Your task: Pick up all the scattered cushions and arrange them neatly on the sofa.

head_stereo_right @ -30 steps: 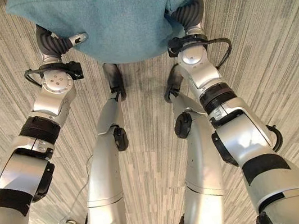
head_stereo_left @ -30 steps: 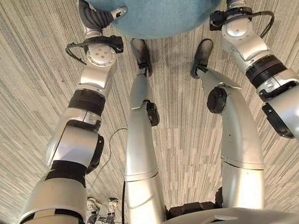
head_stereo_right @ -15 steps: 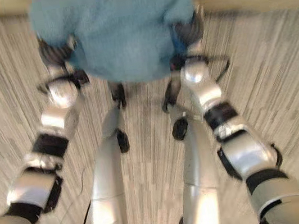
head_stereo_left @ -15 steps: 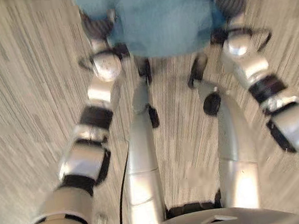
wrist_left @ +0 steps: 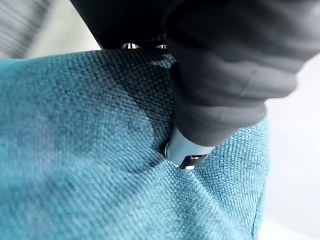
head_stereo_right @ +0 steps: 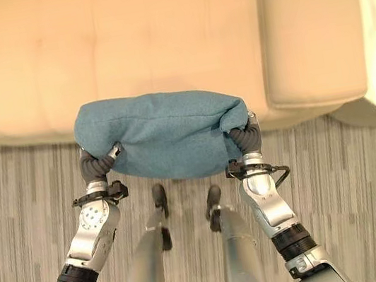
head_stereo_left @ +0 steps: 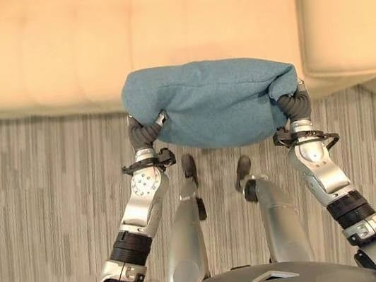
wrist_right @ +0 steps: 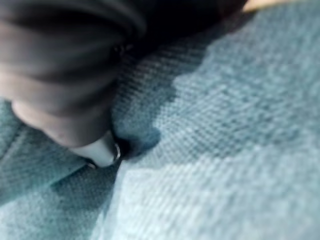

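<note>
A plump teal woven-fabric cushion (head_stereo_left: 214,103) is held between both robot hands, over the front edge of a smooth cream upholstered sofa (head_stereo_left: 135,35). The left robot hand (wrist_left: 187,147) and right robot hand (wrist_right: 102,150) press into its ends; fingers hidden, grip unclear. Striped grey carpet (head_stereo_left: 33,201) lies below.

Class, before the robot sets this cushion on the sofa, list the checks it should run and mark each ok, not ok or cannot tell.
1. Cushion held off the floor: ok.
2. Left hand at one end of it: ok.
3. Right hand at the other end: ok.
4. Finger hold on the cloth: cannot tell, fingers are buried.
5. Sofa seat ahead bare: ok.
6. Cushion over the seat: not ok, mostly over the front edge and floor.
</note>
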